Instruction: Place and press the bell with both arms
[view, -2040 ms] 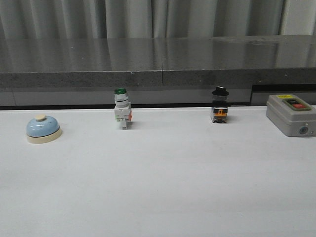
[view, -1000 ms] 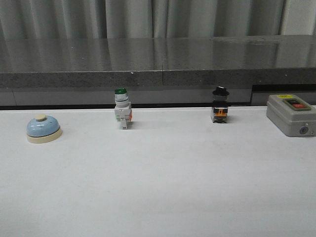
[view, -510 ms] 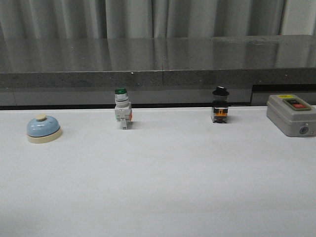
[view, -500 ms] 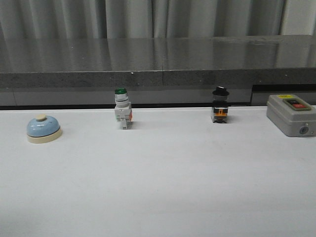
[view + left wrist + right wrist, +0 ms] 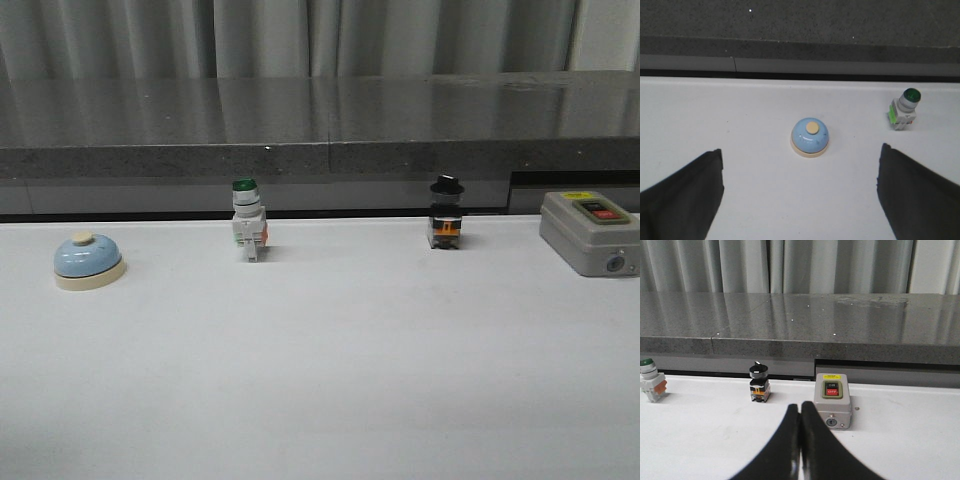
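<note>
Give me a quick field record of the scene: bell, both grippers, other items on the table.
bell: upright on the white table, far left in the front view, untouched
left gripper: open, above the table, bell between its fingers' line of sight, no contact
right gripper: shut, empty, pointing toward the grey box
green-capped push-button switch: back of table, right of bell
black-knob selector switch: back, right of centre
grey box with red button: far right

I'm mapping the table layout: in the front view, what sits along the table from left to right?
bell → green-capped push-button switch → black-knobbed selector switch → grey box with red button.
</note>
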{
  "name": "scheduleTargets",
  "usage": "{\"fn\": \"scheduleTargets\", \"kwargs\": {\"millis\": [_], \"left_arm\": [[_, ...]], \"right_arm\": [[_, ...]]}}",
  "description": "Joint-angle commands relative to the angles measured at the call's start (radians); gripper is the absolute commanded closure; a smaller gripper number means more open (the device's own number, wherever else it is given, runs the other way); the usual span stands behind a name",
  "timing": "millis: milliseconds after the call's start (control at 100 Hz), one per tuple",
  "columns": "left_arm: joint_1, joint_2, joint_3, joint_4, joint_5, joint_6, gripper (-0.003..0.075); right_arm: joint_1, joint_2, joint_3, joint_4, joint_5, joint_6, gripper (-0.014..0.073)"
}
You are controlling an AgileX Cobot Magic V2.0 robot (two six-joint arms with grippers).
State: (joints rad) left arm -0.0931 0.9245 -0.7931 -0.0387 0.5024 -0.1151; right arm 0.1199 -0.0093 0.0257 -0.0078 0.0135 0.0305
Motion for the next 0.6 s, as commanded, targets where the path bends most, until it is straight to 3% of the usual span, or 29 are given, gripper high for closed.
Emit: {"fn": "scheduleTargets", "kwargs": {"millis": [0,590], "left_arm": [[0.001,0.039,-0.073,-0.019,-0.072,0.002,0.0157],[-0.073,0.640,-0.516,-0.010,0.116,0.072,0.0153]], "right_arm": [[-0.006,-0.019,-0.014,-0.003,-0.082,-0.001,0.0663],[-0.006,-0.019,-0.014,-0.003,-0.082,-0.001,0.0663]]}}
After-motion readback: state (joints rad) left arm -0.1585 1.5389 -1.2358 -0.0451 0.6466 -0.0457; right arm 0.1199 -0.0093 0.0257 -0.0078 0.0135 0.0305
